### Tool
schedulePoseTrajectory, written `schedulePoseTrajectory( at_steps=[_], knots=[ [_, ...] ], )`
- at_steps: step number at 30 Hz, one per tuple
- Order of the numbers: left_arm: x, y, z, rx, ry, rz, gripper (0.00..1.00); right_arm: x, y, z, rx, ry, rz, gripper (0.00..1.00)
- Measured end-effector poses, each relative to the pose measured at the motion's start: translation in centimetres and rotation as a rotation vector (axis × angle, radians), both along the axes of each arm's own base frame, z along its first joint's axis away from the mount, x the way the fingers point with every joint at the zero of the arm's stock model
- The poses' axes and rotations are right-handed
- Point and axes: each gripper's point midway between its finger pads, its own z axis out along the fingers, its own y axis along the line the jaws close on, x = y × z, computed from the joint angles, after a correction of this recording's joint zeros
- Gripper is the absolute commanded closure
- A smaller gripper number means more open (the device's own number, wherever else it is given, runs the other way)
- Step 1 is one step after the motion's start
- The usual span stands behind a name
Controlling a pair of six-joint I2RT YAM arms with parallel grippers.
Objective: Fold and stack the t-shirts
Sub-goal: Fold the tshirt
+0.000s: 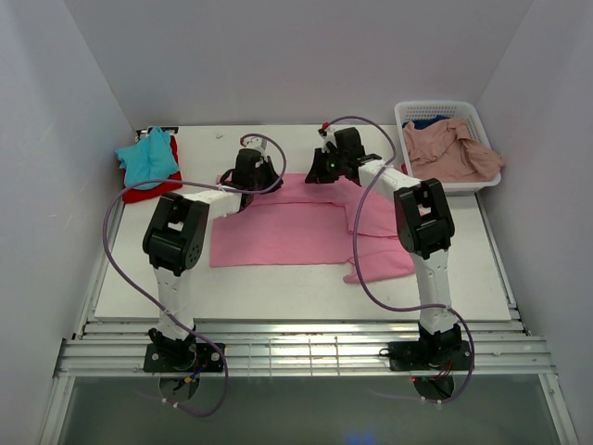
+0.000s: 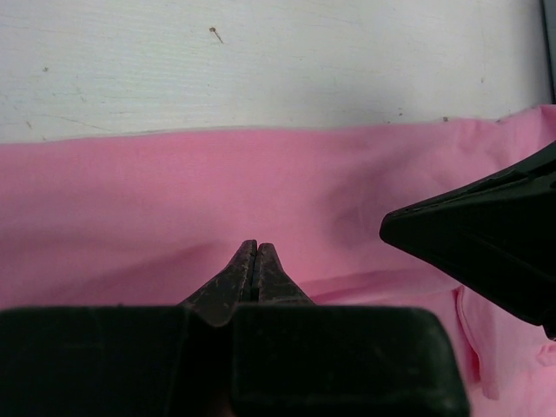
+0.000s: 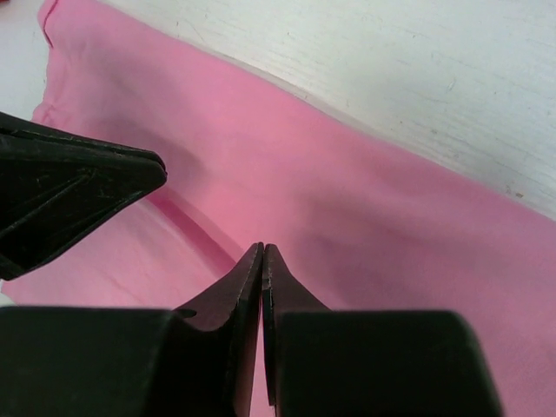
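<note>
My left gripper (image 2: 254,248) and right gripper (image 3: 261,250), both closed, are empty over the pink shirt (image 1: 278,232); shallow bites may slip, skewing the fold.

Pale plain walls (image 1: 278,56) enclose a white table (image 1: 278,283), metal rails (image 1: 296,348) along its near edge

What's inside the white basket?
A salmon-pink shirt fills the basket and spills over its rim. A bit of dark blue cloth peeks out behind it. Anything underneath is covered.
</note>
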Motion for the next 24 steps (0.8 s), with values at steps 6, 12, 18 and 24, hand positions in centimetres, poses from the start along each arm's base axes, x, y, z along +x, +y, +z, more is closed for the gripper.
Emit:
schedulePoseTrajectory(
  at_steps=[6, 12, 18, 24],
  knots=[
    [-0.2, -0.4, -0.8, -0.016, 0.024, -0.011, 1.00, -0.9, -0.2, -1.9, -0.002, 0.047, 0.001, 0.92],
    [-0.6, -0.4, -3.3, -0.009, 0.071, -0.016, 1.00, -1.6, 0.1, -3.3, -0.005, 0.074, 0.012, 0.92],
    [-0.7, -0.5, -3.7, -0.014, 0.084, -0.016, 1.00, -3.0, 0.4, -4.7, -0.003, 0.104, 0.029, 0.92],
    [-0.7, -0.5, -3.7, -0.017, 0.086, -0.014, 1.00, -4.1, 0.6, -4.8, 0.016, 0.089, 0.042, 0.92]
  ],
)
